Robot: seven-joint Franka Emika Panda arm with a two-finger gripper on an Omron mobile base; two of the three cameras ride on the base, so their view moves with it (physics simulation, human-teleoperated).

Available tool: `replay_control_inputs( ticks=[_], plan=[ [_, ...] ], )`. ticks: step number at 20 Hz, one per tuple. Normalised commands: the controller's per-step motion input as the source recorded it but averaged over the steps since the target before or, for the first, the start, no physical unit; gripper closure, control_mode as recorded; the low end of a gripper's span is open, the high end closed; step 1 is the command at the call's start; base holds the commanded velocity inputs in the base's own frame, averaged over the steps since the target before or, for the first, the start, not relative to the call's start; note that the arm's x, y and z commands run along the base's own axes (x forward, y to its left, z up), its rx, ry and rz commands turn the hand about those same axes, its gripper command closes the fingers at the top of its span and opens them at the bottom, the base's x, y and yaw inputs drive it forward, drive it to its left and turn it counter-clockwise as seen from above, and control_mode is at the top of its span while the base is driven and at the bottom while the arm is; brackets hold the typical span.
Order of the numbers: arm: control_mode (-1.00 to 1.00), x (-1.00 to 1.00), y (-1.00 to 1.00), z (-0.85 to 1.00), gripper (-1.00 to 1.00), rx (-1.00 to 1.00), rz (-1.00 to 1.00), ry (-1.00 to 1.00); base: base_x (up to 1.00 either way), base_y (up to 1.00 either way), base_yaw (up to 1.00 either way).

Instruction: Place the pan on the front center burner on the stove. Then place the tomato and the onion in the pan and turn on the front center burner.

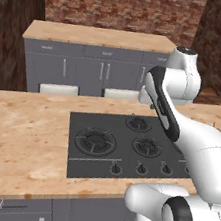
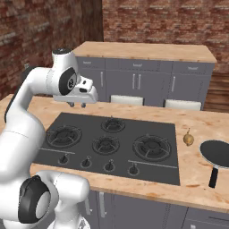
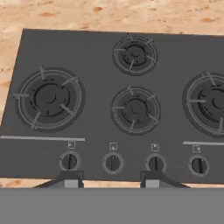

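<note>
White glossy arm [image 2: 22, 129], dark joint bands.

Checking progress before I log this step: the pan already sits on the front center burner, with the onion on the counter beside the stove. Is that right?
Not quite. The pan is not on the front center burner; it sits on the wooden counter to the right of the stove, as the right base view shows. The onion does lie on the counter beside the stove, close to the pan.

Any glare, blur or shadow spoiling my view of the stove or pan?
Right base view: the stove is evenly lit, without glare; the pan is sharp but cut by the frame edge. Hand view: burners crisp, no blur. Left base view: the arm covers the cooktop's right part.
</note>
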Motion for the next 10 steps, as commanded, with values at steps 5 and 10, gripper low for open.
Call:
replay_control_inputs(
  ticks=[5,10],
  plan=[
    [-1.00,-0.02,-0.14,0.00,-1.00,0.00,-0.06,0.00,0.00,0.00,0.00],
    [-1.00,0.00,-0.44,0.00,-1.00,0.00,-0.09,0.00,0.00,0.00,0.00]
  ],
)
